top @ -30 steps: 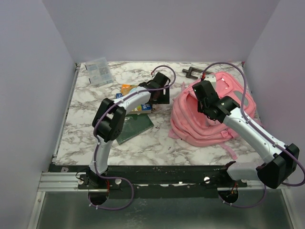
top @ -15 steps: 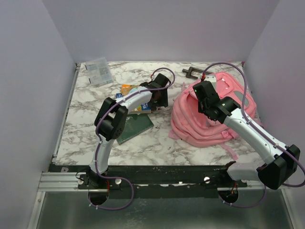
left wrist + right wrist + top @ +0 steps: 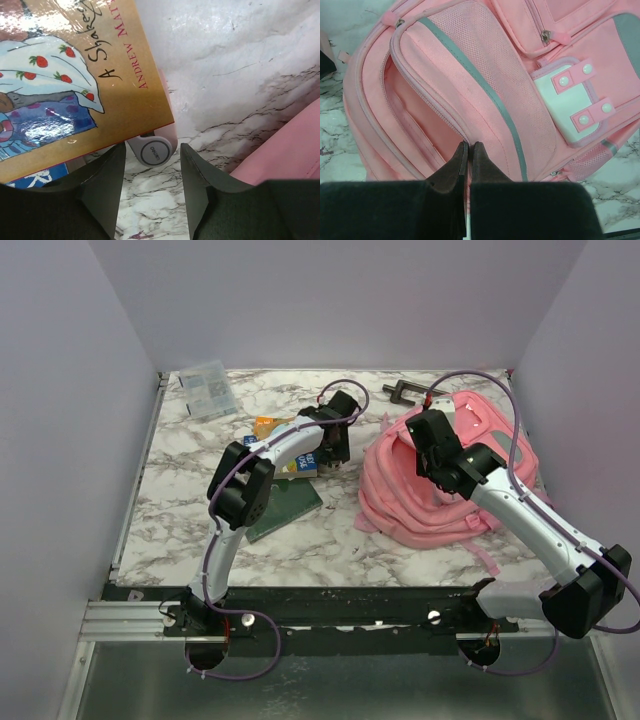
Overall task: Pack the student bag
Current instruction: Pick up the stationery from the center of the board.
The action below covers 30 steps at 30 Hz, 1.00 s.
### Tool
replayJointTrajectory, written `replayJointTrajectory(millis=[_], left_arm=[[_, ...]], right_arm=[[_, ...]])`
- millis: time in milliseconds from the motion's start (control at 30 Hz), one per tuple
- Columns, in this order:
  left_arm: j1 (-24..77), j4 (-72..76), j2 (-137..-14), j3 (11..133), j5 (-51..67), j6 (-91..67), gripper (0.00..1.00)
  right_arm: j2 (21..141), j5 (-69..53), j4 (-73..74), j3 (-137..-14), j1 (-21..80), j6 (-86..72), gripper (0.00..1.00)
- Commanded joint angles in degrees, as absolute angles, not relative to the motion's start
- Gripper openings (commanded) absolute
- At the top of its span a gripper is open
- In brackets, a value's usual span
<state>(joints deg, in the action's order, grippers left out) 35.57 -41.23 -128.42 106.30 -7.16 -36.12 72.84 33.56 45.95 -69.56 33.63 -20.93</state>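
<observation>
Beneath the right pincer [image 3: 469,146], jaws pressed together at its open lip, the student bag [image 3: 490,85] lies apparently unfilled, while the left pincer [image 3: 151,150], jaws parted, straddles a small white disc [image 3: 156,151] beside a picture book [image 3: 75,75], so packing seems barely begun.

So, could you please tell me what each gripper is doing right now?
Left gripper: open, around a small white disc.
Right gripper: closed at the student bag's flap; grip unclear.
</observation>
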Motion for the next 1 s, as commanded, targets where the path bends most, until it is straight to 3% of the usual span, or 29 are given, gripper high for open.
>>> replayJointTrajectory(millis=[0, 167, 300, 533, 767, 967], left_arm=[[35.42, -43.70, -129.31, 108.10, -9.35, -36.21, 0.50], [35.42, -43.59, -129.20, 107.96, -9.67, -35.84, 0.45], [35.42, -43.50, -129.09, 107.89, -9.41, -34.40, 0.29], [36.45, -41.15, -124.48, 102.75, -8.87, -31.94, 0.13], [38.47, -37.68, -113.25, 92.14, -6.40, -31.88, 0.04], [40.78, -33.50, -99.47, 82.48, 2.79, -33.25, 0.00]], right_arm=[[70.79, 34.82, 44.57, -70.79, 33.11, -21.19, 0.01], [70.90, 34.88, 44.56, -70.83, 33.13, -21.17, 0.01], [70.91, 34.83, 44.58, -70.84, 33.11, -21.21, 0.01], [70.84, 34.95, 44.30, -70.31, 33.12, -21.20, 0.00], [71.45, 34.45, 43.99, -69.79, 33.13, -21.60, 0.01], [71.53, 32.49, 43.95, -70.63, 33.13, -21.93, 0.01]])
